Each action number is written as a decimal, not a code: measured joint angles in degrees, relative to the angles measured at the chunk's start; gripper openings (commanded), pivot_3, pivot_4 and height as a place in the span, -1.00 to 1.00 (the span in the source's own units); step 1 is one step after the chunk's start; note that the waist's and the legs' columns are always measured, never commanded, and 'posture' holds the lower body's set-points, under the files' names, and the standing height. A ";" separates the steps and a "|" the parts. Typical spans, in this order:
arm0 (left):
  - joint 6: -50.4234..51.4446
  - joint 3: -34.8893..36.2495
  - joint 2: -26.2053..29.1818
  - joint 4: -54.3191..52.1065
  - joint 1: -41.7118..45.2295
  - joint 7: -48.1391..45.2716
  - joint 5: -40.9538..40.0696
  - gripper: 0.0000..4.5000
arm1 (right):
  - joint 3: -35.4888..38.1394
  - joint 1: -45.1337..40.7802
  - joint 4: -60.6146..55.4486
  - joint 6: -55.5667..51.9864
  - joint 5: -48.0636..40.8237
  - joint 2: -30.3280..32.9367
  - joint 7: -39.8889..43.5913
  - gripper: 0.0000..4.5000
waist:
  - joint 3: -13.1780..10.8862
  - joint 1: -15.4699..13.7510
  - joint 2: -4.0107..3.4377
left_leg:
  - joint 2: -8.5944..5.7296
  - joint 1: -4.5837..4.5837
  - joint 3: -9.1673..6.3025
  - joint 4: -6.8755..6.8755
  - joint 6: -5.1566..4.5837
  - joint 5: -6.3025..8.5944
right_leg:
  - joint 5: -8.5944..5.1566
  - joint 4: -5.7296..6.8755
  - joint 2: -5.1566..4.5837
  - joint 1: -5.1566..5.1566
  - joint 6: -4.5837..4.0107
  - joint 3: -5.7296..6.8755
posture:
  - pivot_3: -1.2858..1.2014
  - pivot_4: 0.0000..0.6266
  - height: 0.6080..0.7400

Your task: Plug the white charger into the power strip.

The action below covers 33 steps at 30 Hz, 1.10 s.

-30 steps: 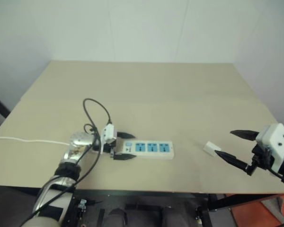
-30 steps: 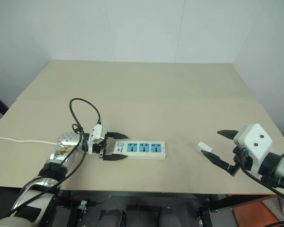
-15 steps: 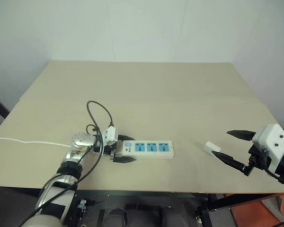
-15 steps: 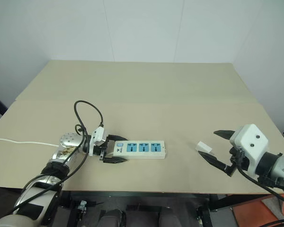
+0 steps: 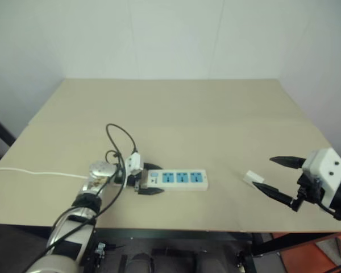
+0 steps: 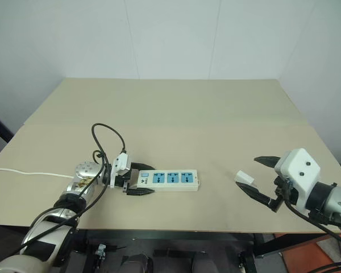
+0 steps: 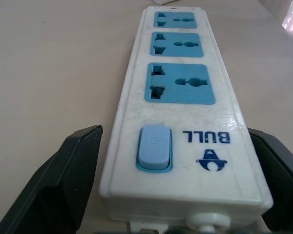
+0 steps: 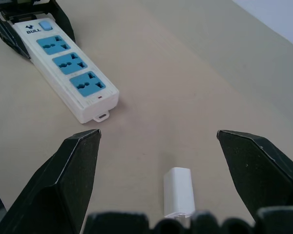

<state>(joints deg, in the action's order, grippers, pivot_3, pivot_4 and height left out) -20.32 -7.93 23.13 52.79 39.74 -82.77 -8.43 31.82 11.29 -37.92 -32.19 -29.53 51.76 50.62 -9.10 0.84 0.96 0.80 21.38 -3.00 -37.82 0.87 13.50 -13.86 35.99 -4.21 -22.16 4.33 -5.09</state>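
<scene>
L gripper wide, astride power strip switch end | R gripper wide, near white charger

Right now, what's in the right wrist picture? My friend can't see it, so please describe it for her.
A small white charger lies on a tan table between the open right tool's two black fingers, untouched. Farther off lies a white power strip with three blue sockets, the left tool straddling its switch end.
</scene>
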 measured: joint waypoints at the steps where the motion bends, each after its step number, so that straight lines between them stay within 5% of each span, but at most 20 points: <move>1: -0.17 -0.09 -0.01 0.59 0.26 -0.23 0.10 0.99 | -0.09 -0.22 0.00 0.00 -0.02 0.00 0.00 1.00 | 0.03 0.00 -0.06 | 0.00 0.00 0.00 0.00 0.00 0.00 | 0.00 0.00 0.00 0.00 0.00 0.00 | 0.03 -0.52 1.00; 3: -0.33 -0.19 -0.07 1.04 0.40 -0.85 0.14 0.99 | -0.09 -0.41 0.00 0.00 -0.05 0.00 0.01 1.00 | 0.06 0.08 -0.09 | 0.00 0.00 0.01 0.00 0.00 0.00 | 0.00 0.00 0.00 0.00 0.00 -0.01 | 0.03 -0.52 1.00; 8: -0.50 0.06 -0.50 1.41 0.52 -2.39 0.10 0.47 | -0.09 -0.39 0.00 -0.01 -0.12 0.01 0.09 1.00 | 0.08 0.12 -0.13 | 0.00 0.04 0.00 0.02 -0.01 0.01 | -0.02 -0.07 0.00 -0.01 0.02 -0.01 | 0.03 -0.52 1.00; 22: 2.10 1.12 -0.28 -5.29 -1.90 -2.60 -0.11 0.47 | -1.81 -4.38 2.90 -0.11 0.10 3.33 0.99 1.00 | -0.01 0.05 0.01 | 0.00 0.32 -0.02 0.02 -0.02 0.02 | -0.03 -0.13 -0.02 -0.23 0.04 0.03 | 0.03 -0.52 1.00; 26: 2.05 1.08 0.38 -6.68 -2.42 -3.40 -0.18 0.47 | -6.11 -12.63 5.48 -4.45 -0.46 5.79 -1.36 1.00 | -0.06 0.24 0.05 | -0.01 0.62 -0.01 0.01 -0.02 0.02 | 0.01 -0.10 -0.03 -0.54 -0.01 0.01 | 0.03 -0.52 1.00; 33: 1.90 0.21 -0.17 -8.40 -2.62 -3.65 0.05 0.47 | -20.46 -38.42 11.81 -30.40 -2.40 8.57 -12.55 1.00 | -0.06 -0.06 0.04 | -0.03 0.97 -0.03 0.00 -0.03 0.02 | 0.24 -0.01 -0.06 -0.98 -0.41 0.02 | 0.03 -0.52 1.00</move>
<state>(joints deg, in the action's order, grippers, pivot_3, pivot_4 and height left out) -18.42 -7.72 22.96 44.39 37.11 -86.42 -8.38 11.36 -27.13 -26.10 -62.60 -31.93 60.33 38.08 -9.16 0.79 1.00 0.77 22.35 -3.03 -37.82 0.85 13.52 -13.62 35.98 -4.27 -23.13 3.92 -5.07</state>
